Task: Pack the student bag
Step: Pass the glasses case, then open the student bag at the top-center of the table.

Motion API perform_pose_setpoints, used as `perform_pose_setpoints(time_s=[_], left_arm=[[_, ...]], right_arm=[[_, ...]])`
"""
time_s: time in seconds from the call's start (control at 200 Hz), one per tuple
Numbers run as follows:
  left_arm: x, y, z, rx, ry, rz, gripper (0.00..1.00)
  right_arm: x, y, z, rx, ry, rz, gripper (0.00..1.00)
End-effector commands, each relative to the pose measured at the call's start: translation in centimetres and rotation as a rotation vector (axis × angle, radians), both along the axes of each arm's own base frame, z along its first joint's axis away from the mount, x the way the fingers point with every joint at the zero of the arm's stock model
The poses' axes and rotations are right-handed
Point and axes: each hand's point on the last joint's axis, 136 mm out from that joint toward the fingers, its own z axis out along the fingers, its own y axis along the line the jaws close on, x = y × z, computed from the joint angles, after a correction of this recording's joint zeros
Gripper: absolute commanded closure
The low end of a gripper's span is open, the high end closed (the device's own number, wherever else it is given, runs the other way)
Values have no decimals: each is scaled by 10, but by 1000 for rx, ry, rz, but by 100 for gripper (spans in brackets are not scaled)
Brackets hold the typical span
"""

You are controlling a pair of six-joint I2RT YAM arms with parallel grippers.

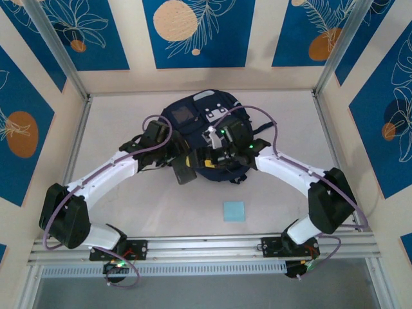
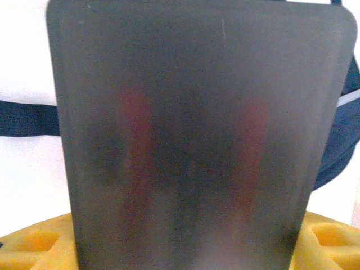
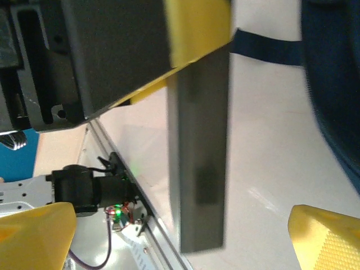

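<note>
Student bag [image 1: 193,125] lies near-to-far, top away; left hand [image 2: 180,250] grips slab [image 2: 191,129].

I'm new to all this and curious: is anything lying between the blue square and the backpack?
No. In the top view, bare table separates the blue square from the backpack. The left gripper holds a grey slab left of that stretch.

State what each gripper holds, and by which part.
The left gripper pinches a dark grey flat slab by its upper end; the right gripper is open, holding nothing.
</note>
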Motion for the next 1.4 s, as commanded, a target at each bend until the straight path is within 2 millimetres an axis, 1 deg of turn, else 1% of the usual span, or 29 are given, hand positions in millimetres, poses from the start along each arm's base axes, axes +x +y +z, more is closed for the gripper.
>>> perform_pose_setpoints(time_s=[0.0, 0.11, 0.18, 0.195, 0.21, 0.26, 0.325, 0.395, 0.48, 0.495, 0.51, 0.54, 0.55, 0.625, 0.69, 0.77, 0.83, 0.915, 0.96, 1.035, 1.04, 1.06, 1.075, 1.08, 1.085, 1.125, 1.215, 1.28, 1.395], left_arm=[[10, -13, 21, -109, -29, 21, 46], [10, -14, 25, -134, -38, 32, 46], [10, -14, 27, -151, -44, 41, 46], [10, -14, 27, -154, -44, 44, 46], [10, -14, 27, -157, -44, 44, 46], [9, -13, 26, -157, -44, 45, 46], [9, -13, 24, -154, -41, 43, 44], [9, -15, 22, -153, -36, 34, 34], [12, -17, 23, -146, -43, 18, 22], [13, -18, 23, -143, -48, 16, 19], [14, -18, 24, -141, -52, 12, 16], [16, -19, 28, -135, -64, 4, 3], [17, -19, 29, -131, -67, 1, 1], [25, -18, 41, -89, -107, -16, 0], [32, -16, 56, -45, -152, -30, 0], [41, -18, 73, -13, -209, -58, 0], [46, -24, 79, 4, -238, -97, 0], [49, -42, 83, 38, -270, -187, 0], [50, -52, 79, 88, -275, -248, 0], [50, -72, 74, 188, -297, -363, 0], [49, -73, 73, 194, -300, -371, 0], [49, -80, 72, 211, -308, -407, 0], [48, -85, 69, 226, -312, -435, 1], [48, -86, 69, 229, -315, -442, 1], [48, -87, 68, 234, -316, -451, 1], [47, -96, 61, 277, -315, -506, 3], [44, -117, 45, 361, -321, -646, 10], [43, -129, 34, 424, -324, -726, 16], [41, -142, 10, 538, -324, -842, 19]], right_arm=[[-1, 18, 0, 65, 13, 46, 7], [-3, 27, -6, 76, 32, 72, 16], [-5, 31, -9, 78, 43, 84, 26], [-6, 32, -9, 80, 46, 86, 30], [-5, 32, -9, 82, 47, 86, 32], [-7, 33, -10, 91, 58, 90, 44], [-8, 33, -8, 105, 62, 92, 56], [-9, 33, -3, 120, 68, 93, 68], [-8, 29, 4, 156, 87, 100, 89], [-7, 28, 5, 160, 88, 97, 91], [-7, 26, 6, 163, 90, 96, 92], [-5, 23, 7, 167, 95, 88, 92], [-5, 21, 7, 168, 96, 85, 92], [1, 8, 7, 169, 104, 54, 92], [7, -8, 5, 165, 116, 16, 92], [15, -35, 3, 143, 115, -48, 92], [21, -59, 3, 122, 101, -107, 92], [35, -102, 3, 82, 91, -228, 92], [40, -124, 3, 58, 84, -296, 92], [51, -168, 0, -1, 89, -432, 94], [52, -174, 0, -10, 91, -452, 95], [54, -182, 0, -21, 93, -478, 95], [57, -193, -1, -33, 97, -516, 95], [57, -193, -1, -33, 97, -516, 95], [58, -199, -1, -39, 100, -533, 95], [61, -218, 0, -45, 108, -592, 95], [65, -254, 2, -43, 128, -711, 95], [67, -275, 4, -34, 134, -783, 95], [67, -299, 11, 8, 133, -857, 95]])
